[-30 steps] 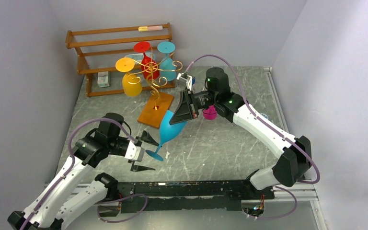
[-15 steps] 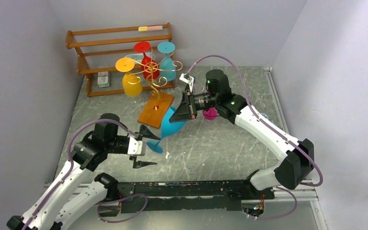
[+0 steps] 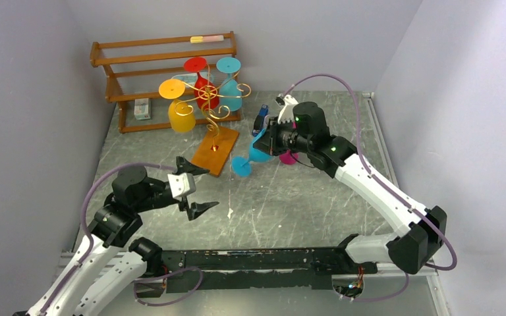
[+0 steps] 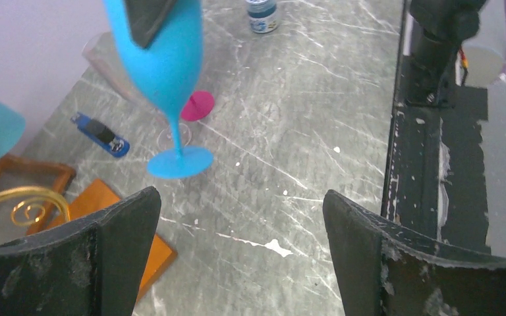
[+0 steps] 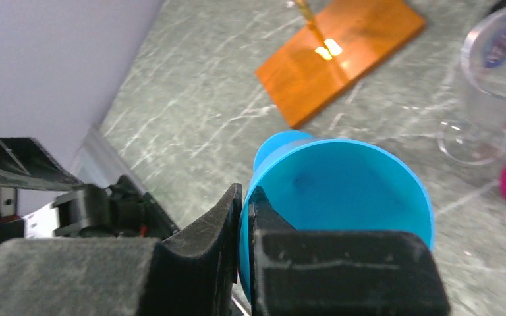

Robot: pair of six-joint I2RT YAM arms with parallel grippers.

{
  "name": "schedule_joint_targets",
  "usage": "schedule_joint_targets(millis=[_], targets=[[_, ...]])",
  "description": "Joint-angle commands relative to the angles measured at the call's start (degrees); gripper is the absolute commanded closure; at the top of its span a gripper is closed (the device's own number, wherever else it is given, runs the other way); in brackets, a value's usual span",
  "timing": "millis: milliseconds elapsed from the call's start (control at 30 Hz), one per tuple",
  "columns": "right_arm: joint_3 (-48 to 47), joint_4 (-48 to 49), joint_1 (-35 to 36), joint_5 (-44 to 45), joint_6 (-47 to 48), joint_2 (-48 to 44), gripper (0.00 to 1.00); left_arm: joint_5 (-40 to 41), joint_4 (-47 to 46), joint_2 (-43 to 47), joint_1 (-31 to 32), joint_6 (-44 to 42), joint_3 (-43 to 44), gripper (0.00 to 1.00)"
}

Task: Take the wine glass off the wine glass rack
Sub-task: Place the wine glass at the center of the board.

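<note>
Blue plastic wine glass (image 3: 250, 159) is off the wine glass rack (image 3: 215, 112) & hangs from the right gripper (image 3: 265, 135). It's to the right of the rack's orange-brown base, near but apart from it. In the right wrist view the fingers (image 5: 201, 240) are pinched nearly together on the bowl's rim, one outside the wall & one inside, w/ the bowl's mouth toward the camera. From the top view the glass is tilted, foot pointing down-left. The foot is held well above the table (image 3: 290, 204), clear of it. In the left wrist view the stem points down & the round foot is well above the marble-look surface.

At front-left, the left gripper (image 3: 194, 187) is spread wide w/ nothing btwn its fingers (image 4: 99, 263). It hovers well apart from the held glass, pointed toward it.

The rack stands back-left of ctr, gold wire scrolls rising from the base. Three more hang upside down on it: yellow glass (image 3: 180, 115), red glass (image 3: 203, 92), teal glass (image 3: 230, 97). Behind, against the wall, is a brown wooden shelf (image 3: 165, 56).

Misc by the right arm:
- pink object (image 3: 288, 157), just beside the held glass
- clear glass (image 5: 494, 85), standing next to the pink object
- blue stick-shaped item (image 4: 99, 135) & small bottle (image 4: 262, 13), further off on the table
</note>
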State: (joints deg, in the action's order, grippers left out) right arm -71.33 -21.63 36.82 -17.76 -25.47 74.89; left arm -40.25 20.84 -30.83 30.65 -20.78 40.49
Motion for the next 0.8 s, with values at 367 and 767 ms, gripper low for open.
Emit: schedule_joint_targets(millis=[367, 767], targets=[[7.4, -2.5, 6.1, 23.5, 8.4, -2.8, 1.00, 14.2, -1.8, -7.5, 0.2, 18.6, 6.0, 0.03], [9.9, 1.6, 10.0, 36.2, 4.3, 1.0, 1.00, 20.9, 3.7, -14.3, 0.2, 25.5, 12.9, 0.03]])
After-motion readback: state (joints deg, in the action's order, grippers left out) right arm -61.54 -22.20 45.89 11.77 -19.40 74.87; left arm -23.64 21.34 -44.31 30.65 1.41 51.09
